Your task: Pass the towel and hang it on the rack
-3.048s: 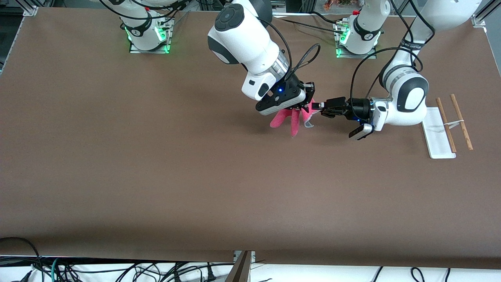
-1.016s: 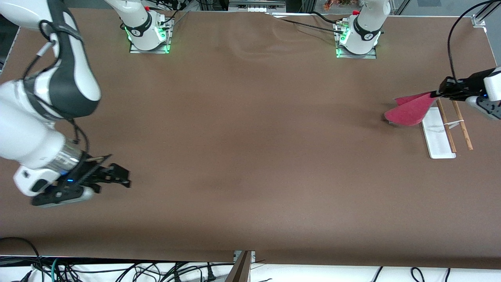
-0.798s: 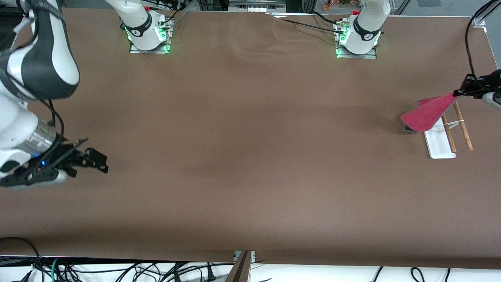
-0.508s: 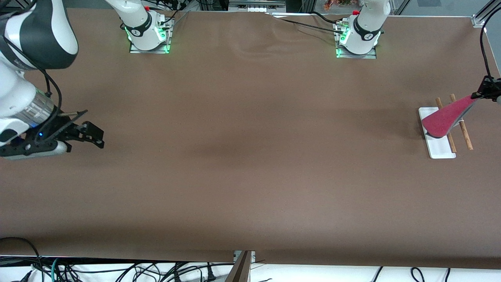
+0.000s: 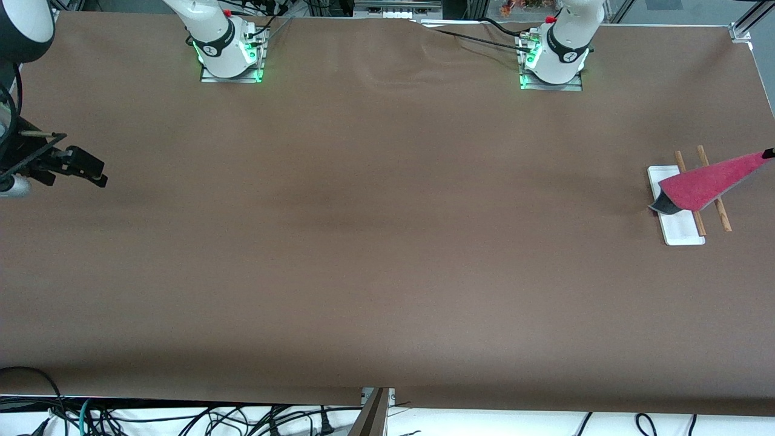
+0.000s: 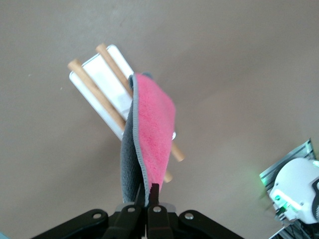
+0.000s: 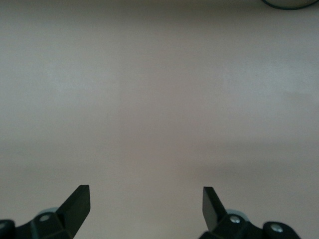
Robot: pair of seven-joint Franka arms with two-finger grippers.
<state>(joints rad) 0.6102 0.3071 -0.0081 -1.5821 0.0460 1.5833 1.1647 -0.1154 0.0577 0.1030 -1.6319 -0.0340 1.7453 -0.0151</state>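
Observation:
The pink-red towel (image 5: 705,184) hangs stretched in the air over the rack (image 5: 678,224) at the left arm's end of the table, its dark grey corner drooping over the white base. My left gripper (image 5: 770,153) is shut on the towel's upper corner; only its tip shows at the front view's edge. In the left wrist view the gripper (image 6: 147,195) pinches the towel (image 6: 154,134), which hangs across the two brown rods (image 6: 94,89). My right gripper (image 5: 91,172) is open and empty over the right arm's end of the table; it also shows in the right wrist view (image 7: 145,199).
The brown table (image 5: 375,242) is bare apart from the rack. The two arm bases (image 5: 227,45) stand with green lights along the edge farthest from the front camera. Cables lie below the near edge.
My left gripper has carried the towel from the middle out over the rack, toward the table's end. My right arm let go of it and has drawn back toward its own end.

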